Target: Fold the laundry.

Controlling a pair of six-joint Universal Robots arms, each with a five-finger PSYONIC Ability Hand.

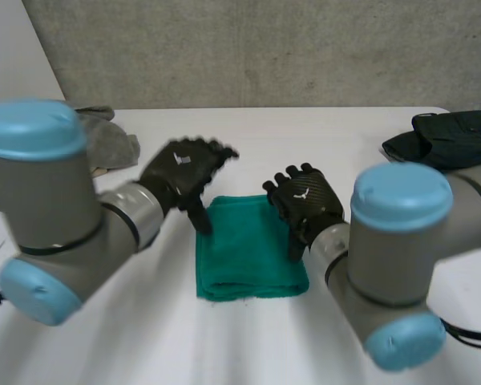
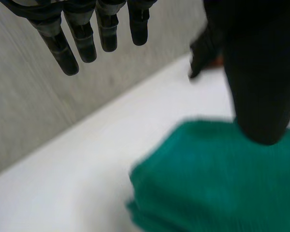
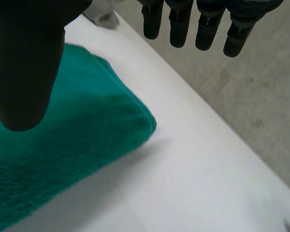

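Green towel point(image 1: 248, 253) lies folded mid-table point(image 1: 321, 144), its long axis running away from the robot; left hand point(image 1: 184, 172) and right hand point(image 1: 305, 200) flank its far corners, fingers straight, holding nothing. Neither looks nearer.

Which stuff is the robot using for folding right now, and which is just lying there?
In the job: green towel, folded, mid-table; left hand and right hand, open over it.
Lying about: black clothes at the far right; grey cloth at the far left, maybe waiting laundry.
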